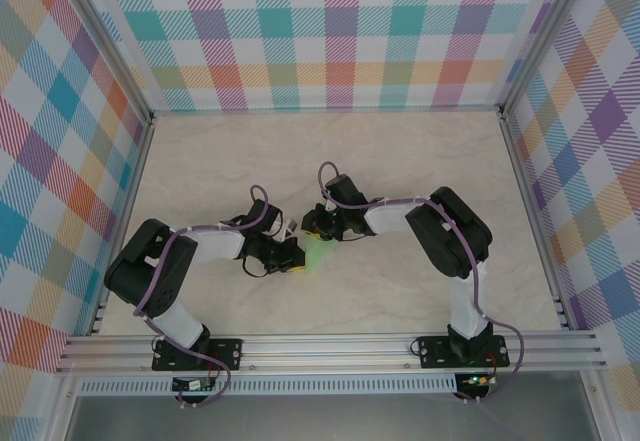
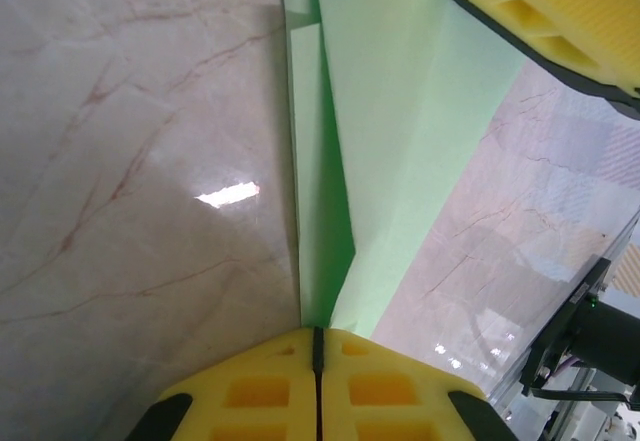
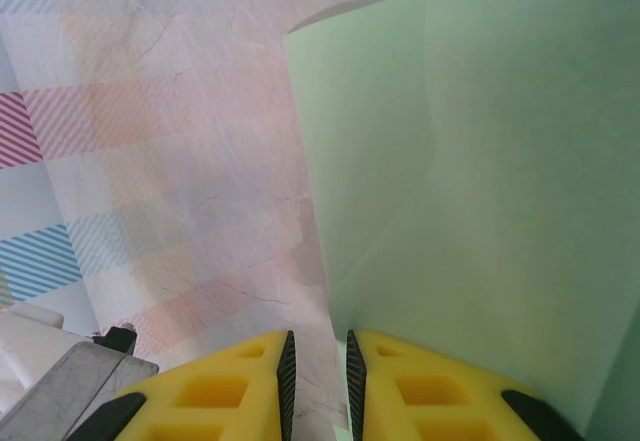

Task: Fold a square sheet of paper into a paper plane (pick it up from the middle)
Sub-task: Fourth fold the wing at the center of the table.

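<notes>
Paper (image 2: 400,161) pinched in left jaws, right jaws slightly apart, over plaid-walled marble table (image 1: 400,161).

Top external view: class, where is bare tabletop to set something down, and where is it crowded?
Free: the wide table stretch between the back wall and the arms; also the patch beyond the near rail, between them. Crowded: the centre, where left claw and right claw meet at the green paper.
</notes>
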`<state>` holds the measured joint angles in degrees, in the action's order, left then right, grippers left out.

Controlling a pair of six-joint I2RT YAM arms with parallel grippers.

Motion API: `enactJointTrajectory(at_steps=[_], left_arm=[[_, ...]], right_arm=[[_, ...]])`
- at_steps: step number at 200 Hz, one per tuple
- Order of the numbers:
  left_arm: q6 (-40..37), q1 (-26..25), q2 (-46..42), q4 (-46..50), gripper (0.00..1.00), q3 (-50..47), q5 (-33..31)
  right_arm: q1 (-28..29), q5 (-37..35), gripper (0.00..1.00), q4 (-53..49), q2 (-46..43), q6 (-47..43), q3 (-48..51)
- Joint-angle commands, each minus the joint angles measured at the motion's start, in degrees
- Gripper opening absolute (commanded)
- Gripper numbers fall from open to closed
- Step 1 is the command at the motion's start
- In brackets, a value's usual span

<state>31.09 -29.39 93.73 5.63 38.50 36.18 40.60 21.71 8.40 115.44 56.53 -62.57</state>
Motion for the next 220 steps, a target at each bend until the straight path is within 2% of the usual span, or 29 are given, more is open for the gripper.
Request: enactJointTrajectory(at_steps=[1, 55, 107, 132, 155, 171, 197, 220], left_arm=[[-2.6, -1.8, 2.2, 7.4, 0.06, -0.7, 0.3], [-4.9, -2.6, 2.5, 12.5, 0.08, 0.7, -0.8], [-5.1, -4.3, -0.5, 18.1, 0.08, 1.3, -8.0], [-1.7, -4.4, -7.2, 15.0, 0.1, -1.1, -8.3], [0.8, -4.4, -14.1, 15.0, 0.12, -1.7, -11.8], [2.4, -4.4, -17.5, 13.1, 0.14, -1.8, -12.1], [6.4, -4.4, -18.7, 2.5, 0.15, -2.3, -8.1], [9.7, -4.4, -15.6, -5.7, 0.17, -1.5, -3.9]], right_arm=[[0.1, -3.4, 0.24, -9.3, 3.1, -0.4, 3.6], [0.1, -3.5, 0.24, -9.5, 3.3, -0.3, 3.5], [0.2, -3.7, 0.24, -9.9, 3.3, -0.2, 3.4], [0.3, -3.7, 0.24, -10.0, 3.3, -0.3, 3.5], [0.3, -3.7, 0.24, -9.9, 3.4, -0.3, 3.7], [0.3, -3.7, 0.24, -10.1, 3.4, -0.4, 3.7], [0.3, -3.7, 0.24, -10.2, 3.4, -0.5, 3.5], [0.2, -3.5, 0.24, -10.2, 3.6, -0.6, 3.4]])
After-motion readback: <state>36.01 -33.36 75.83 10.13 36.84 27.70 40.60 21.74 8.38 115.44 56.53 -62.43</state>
